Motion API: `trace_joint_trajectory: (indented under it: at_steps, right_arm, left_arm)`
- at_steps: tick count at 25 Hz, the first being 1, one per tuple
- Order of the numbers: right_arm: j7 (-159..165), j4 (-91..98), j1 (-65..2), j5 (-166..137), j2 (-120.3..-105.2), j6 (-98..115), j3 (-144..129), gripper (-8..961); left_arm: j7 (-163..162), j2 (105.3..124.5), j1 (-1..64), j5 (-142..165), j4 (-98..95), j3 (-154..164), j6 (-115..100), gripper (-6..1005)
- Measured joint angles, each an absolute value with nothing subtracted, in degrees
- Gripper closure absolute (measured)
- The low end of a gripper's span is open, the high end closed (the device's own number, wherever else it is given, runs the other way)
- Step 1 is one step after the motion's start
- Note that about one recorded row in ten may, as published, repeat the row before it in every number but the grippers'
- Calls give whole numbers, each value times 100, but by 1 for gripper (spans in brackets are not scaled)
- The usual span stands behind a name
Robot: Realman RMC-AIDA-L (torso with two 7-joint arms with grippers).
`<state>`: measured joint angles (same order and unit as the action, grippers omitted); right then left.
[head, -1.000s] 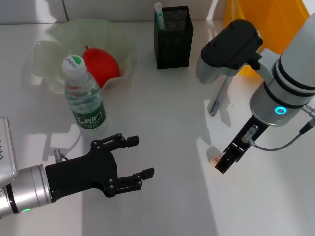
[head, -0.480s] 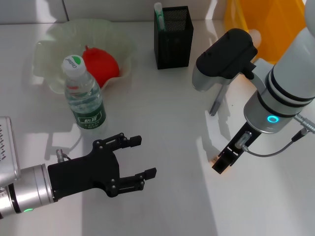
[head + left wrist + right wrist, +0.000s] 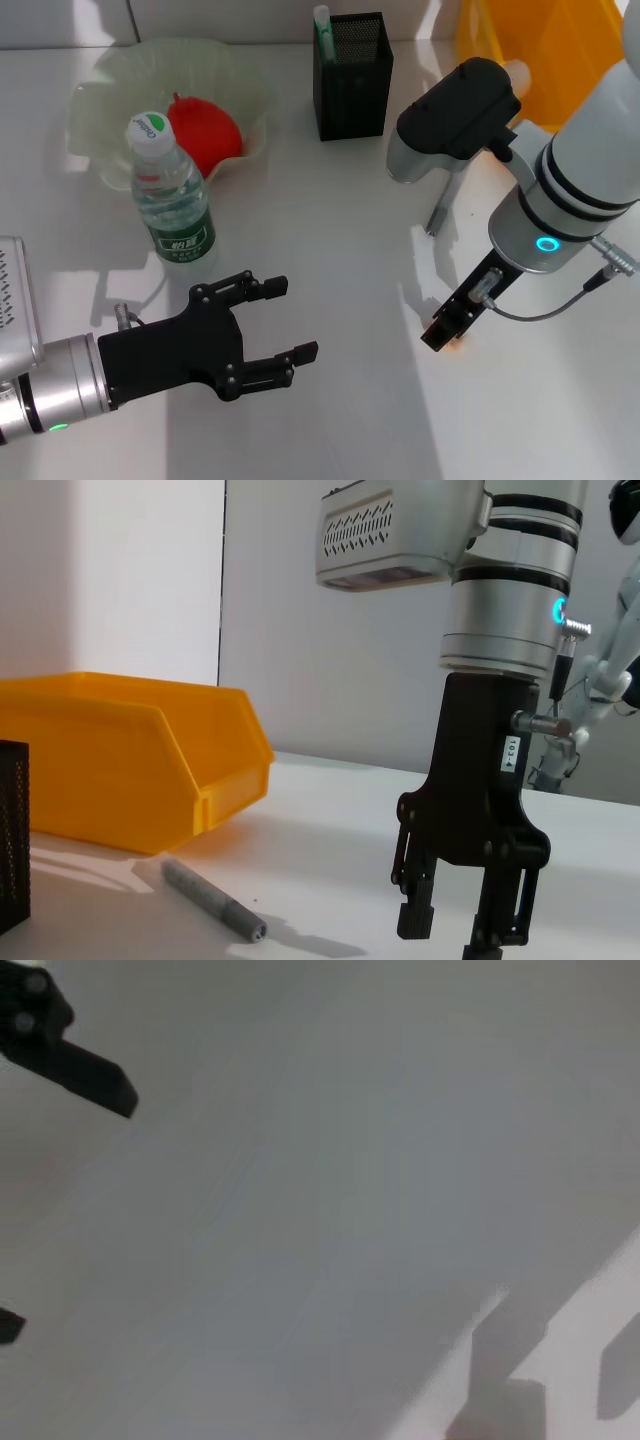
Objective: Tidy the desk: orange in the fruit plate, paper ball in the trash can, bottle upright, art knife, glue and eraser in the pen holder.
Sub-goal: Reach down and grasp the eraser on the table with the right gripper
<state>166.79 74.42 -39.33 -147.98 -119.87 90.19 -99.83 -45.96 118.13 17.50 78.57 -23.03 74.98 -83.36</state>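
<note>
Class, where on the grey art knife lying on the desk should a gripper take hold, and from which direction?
Grip the art knife mid-barrel from straight above, jaws across its narrow width: it lies flat on the desk with both long sides free.

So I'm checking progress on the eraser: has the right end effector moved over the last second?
Yes. The right end effector has shifted toward the robot's left and nearer it, slightly closer to the pen holder.

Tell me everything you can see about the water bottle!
The water bottle is clear plastic with a white cap carrying green print and a green label around its lower half. It stands upright on the white desk, cap closed, just in front of the pale green fruit plate. No gripper touches it.
</note>
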Motion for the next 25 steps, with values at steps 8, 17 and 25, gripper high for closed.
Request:
trace_joint_trajectory:
  at_steps: [8, 17, 25]
  right_arm:
    - [16680, 7365, -3928, -14631, -11976, 9011, -9972, 378]
    - [16690, 7356, -3919, -14680, -11967, 9020, -9993, 436]
    - [16699, 7349, -3886, -14811, -11965, 9010, -10017, 437]
  left_arm:
    - [-4596, 11813, 1740, 7857, -2303, 7501, -8344, 199]
    - [-4596, 11813, 1745, 7858, -2303, 7506, -8351, 199]
    - [-4596, 11820, 1749, 7857, -2302, 7506, -8338, 199]
